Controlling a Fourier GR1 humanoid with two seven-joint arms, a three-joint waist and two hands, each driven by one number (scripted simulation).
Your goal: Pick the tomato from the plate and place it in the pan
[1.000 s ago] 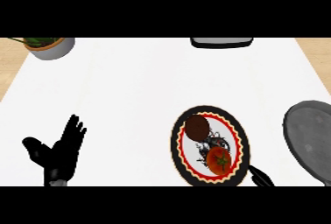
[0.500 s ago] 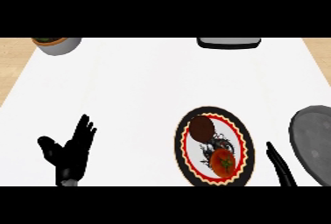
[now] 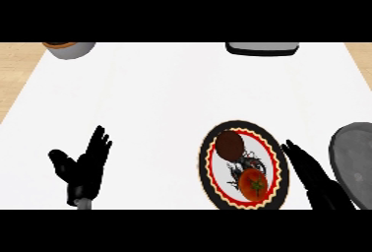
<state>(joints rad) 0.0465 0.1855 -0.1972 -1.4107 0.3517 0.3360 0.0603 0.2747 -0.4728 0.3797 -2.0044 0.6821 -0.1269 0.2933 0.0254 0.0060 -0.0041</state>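
Tabletop point(image 3: 160, 98): white, spans most of the head view.
Pan point(image 3: 356, 157): grey, round, at the right edge of the tabletop, partly cut off by the view; nothing seen inside it.
Plate point(image 3: 204, 167): black-and-red scalloped rim, toward the near edge, right of centre, just beside the pan.
Right hand point(image 3: 314, 172): between plate and pan, fingers straight and released, pointing toward the far edge, holding nothing; contact with the plate rim cannot be told.
Left hand point(image 3: 85, 165): near the near-left part of the tabletop, resting open, fingers up, released, well apart from the plate.
Dark tray point(image 3: 262, 47): at the far edge, right of centre.
Grey plant pot point(image 3: 70, 48): far-left corner.
Brown round item point(image 3: 230, 144): on the plate's far half.
Tomato point(image 3: 256, 183): red, on the plate's near half, not grasped
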